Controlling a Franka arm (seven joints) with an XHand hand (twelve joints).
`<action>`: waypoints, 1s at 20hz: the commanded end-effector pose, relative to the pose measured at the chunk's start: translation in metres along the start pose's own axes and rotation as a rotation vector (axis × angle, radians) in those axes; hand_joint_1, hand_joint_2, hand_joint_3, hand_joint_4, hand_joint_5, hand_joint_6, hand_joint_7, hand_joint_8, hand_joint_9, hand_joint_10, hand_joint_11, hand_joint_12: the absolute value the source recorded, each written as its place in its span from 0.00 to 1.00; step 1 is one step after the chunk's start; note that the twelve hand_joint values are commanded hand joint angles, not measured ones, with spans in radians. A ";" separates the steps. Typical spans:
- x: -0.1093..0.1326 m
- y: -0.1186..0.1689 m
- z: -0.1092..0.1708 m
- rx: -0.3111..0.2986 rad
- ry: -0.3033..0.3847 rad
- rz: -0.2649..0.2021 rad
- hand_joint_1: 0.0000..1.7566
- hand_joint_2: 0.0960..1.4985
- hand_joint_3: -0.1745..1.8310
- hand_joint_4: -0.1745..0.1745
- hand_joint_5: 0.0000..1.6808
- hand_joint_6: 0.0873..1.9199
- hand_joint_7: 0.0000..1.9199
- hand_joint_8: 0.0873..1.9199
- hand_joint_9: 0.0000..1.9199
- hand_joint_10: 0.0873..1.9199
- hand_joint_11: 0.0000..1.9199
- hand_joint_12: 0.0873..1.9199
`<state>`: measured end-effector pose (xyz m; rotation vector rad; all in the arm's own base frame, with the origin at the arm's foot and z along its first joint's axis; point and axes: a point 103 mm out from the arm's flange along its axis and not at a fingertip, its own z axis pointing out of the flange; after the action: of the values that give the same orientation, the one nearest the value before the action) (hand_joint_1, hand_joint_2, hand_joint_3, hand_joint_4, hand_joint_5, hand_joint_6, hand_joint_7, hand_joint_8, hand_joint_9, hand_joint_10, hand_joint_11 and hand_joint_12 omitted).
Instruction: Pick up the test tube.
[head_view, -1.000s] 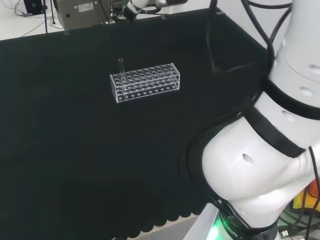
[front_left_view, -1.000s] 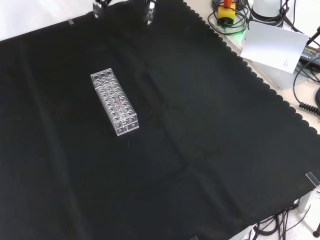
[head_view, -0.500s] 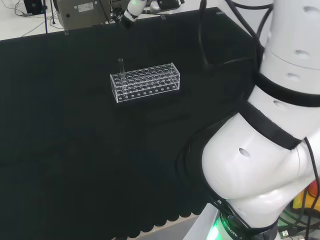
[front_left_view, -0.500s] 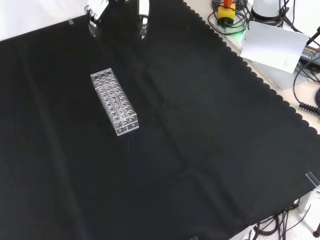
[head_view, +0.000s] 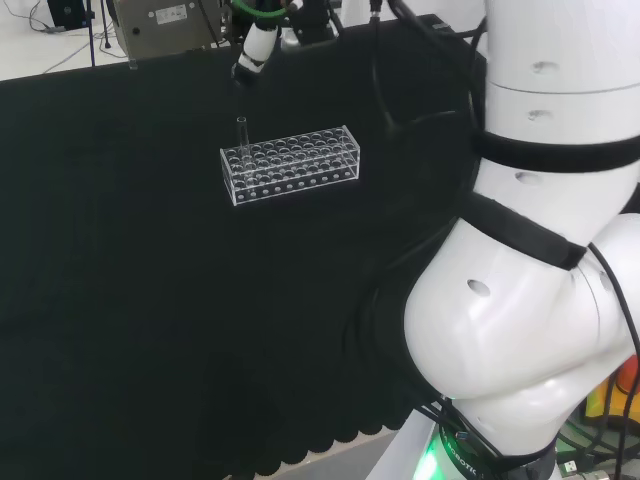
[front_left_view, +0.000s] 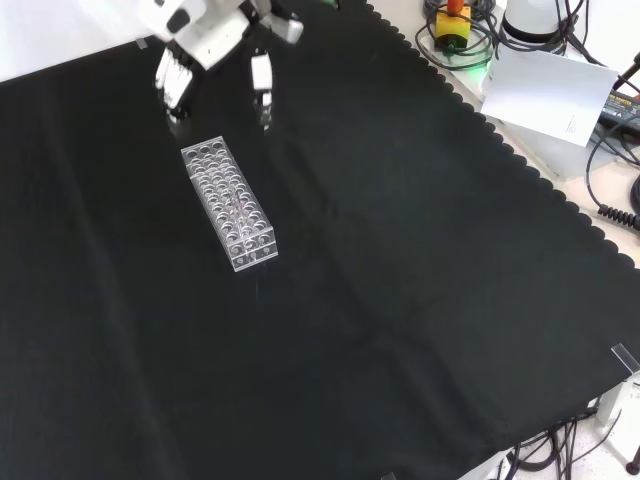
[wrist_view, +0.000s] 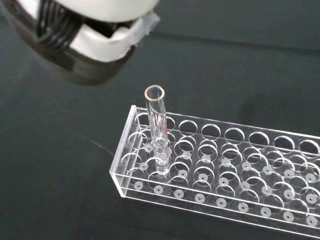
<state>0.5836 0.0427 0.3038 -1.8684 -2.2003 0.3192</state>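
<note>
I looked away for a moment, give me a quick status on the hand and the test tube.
Hand open, above the rack's end, holding nothing. Test tube upright in an end hole of the rack, untouched. Nothing in the way.

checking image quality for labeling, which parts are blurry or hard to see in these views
Wrist view: the hand is a blurred white and dark mass up close, while the test tube and clear rack are sharp. Head view: the tube is a faint outline against the black cloth. Front view: the rack is clear, but the tube is hard to tell apart.
</note>
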 end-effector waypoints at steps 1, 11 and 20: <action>0.012 0.028 0.028 0.033 -0.029 -0.020 0.58 0.34 0.43 0.10 0.25 0.38 0.39 0.42 0.35 0.39 0.29 0.70; 0.010 0.048 0.055 0.088 -0.074 -0.016 0.60 0.33 0.45 0.09 0.32 0.42 0.43 0.42 0.38 0.38 0.31 0.69; 0.015 0.066 0.082 0.111 -0.114 -0.005 0.61 0.32 0.46 0.10 0.39 0.43 0.47 0.41 0.41 0.37 0.31 0.69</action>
<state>0.6112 0.0625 0.2164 -1.8216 -2.1918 0.5113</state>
